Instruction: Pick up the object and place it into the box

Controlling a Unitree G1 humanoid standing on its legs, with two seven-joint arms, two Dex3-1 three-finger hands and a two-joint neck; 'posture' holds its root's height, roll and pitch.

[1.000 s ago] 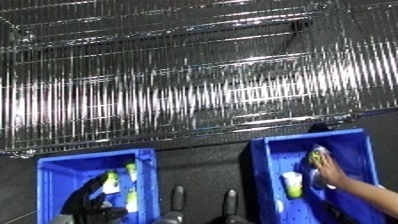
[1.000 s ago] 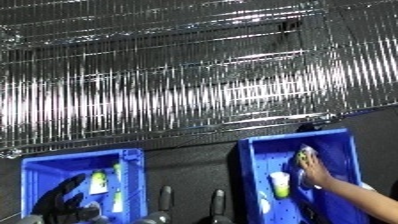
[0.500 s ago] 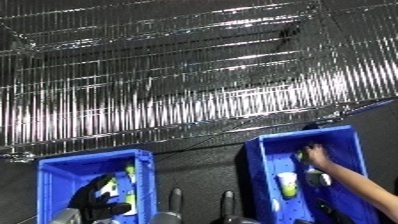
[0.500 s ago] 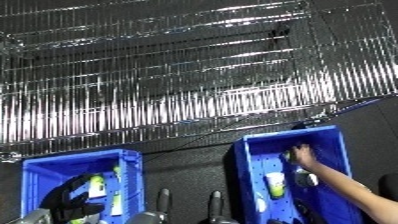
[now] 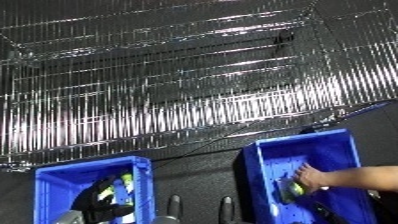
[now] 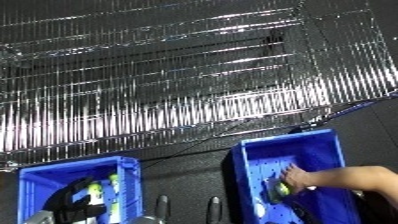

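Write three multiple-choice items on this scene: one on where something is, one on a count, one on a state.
1. Where is the robot's left hand?
A. Inside the left blue bin
B. On the wire rack
C. In the right blue bin

2. How many blue bins are in view?
A. One
B. Two
C. Three

3. What is the person's hand doing?
A. Resting on the floor
B. Gripping the wire rack
C. Reaching into the right blue bin

Key: 1 A, the black hand sits low in the left bin beside a yellow-green object. 2 B, one bin on each side below the wire rack. 3 C, the bare arm enters from the right, with its hand over that bin's floor.
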